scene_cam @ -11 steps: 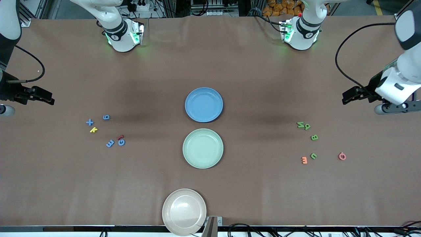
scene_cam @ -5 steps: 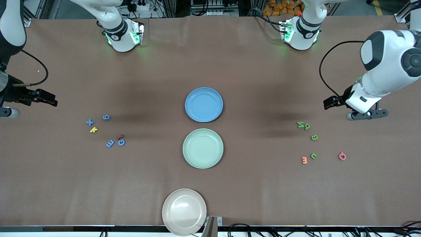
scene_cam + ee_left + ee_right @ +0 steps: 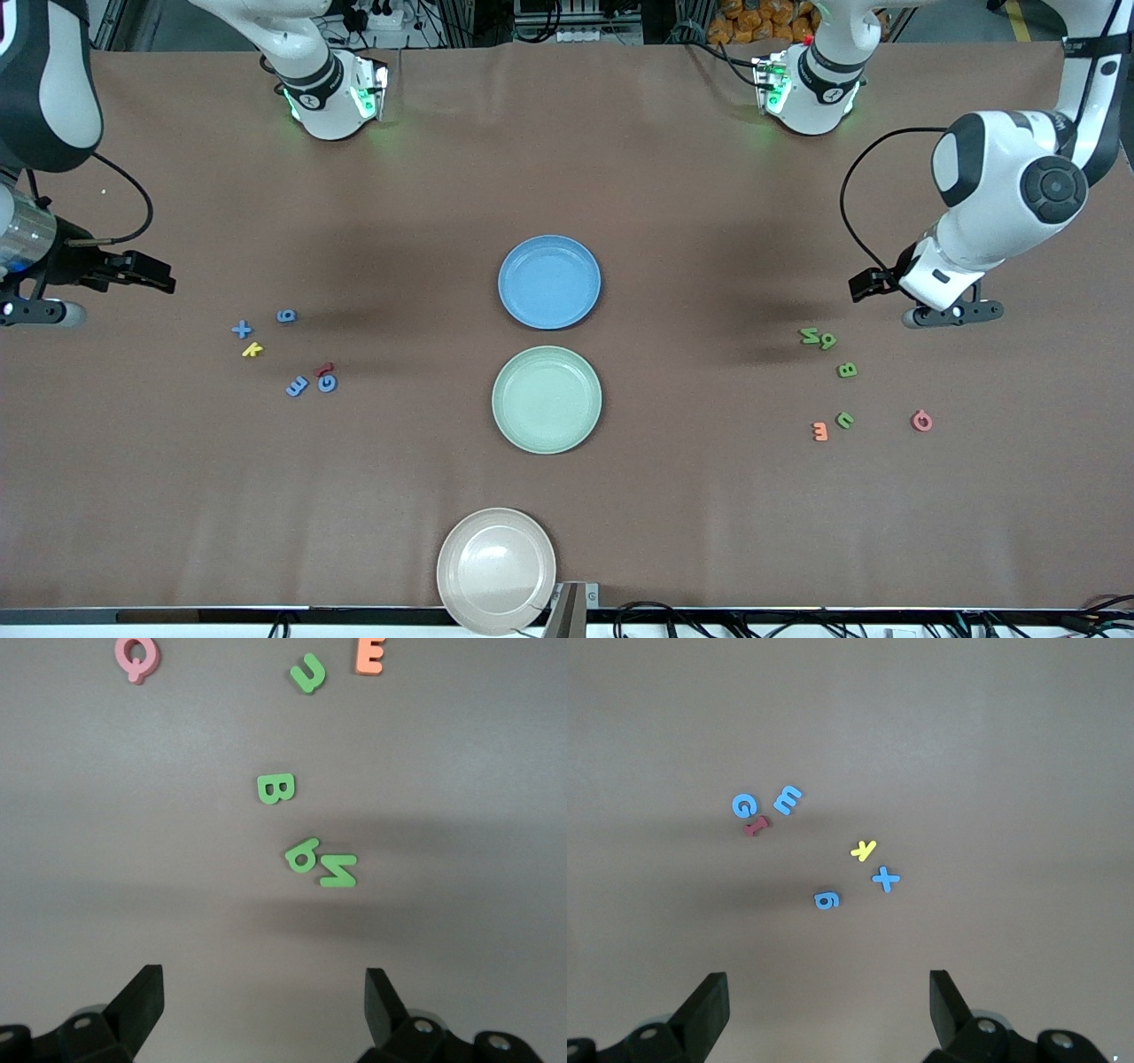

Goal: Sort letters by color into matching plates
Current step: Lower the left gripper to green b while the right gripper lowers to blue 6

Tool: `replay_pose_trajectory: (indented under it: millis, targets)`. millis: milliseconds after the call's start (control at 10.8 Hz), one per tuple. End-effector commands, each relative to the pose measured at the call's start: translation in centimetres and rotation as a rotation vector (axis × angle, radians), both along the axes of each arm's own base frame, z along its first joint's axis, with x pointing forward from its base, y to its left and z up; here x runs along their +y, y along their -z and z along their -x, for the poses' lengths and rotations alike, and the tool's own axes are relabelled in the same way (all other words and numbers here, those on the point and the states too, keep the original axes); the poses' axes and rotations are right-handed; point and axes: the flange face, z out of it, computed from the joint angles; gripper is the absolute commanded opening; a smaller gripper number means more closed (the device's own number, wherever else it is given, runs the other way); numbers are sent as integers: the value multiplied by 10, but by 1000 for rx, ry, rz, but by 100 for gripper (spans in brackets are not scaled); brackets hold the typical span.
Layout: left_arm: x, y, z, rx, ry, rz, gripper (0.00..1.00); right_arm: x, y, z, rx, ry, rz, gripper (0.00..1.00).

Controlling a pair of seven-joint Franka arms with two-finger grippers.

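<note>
Both grippers spread and empty — letters still on the table.

The left gripper (image 3: 261,997) hangs over bare table near the green letters (image 3: 320,862) reading N, 9, B, U. The right gripper (image 3: 828,997) hangs near the blue letters (image 3: 827,900) — 9, +, m, G. The blue plate (image 3: 549,282) and green plate (image 3: 547,400) lie mid-table, well apart from both.

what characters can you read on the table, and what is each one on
All are loose foam pieces, nothing printed.
"N" green
"9" green, may be a 6
"B" green
"U" green
"E" orange
"Q" pink
"G" blue
"m" blue
"+" blue
"9" blue, may be a 6
"y" yellow
"1" red, unsure
Plates: no text.
</note>
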Motion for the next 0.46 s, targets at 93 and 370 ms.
replay_pose_trajectory:
  millis: [93,370]
  targets:
    - [0,41,-11,-6,-70,7,100,2,17,28,-50,6,1,100]
    - [1,66,-16,-14,142,-96,100,5,38,45,-59,12,1,100]
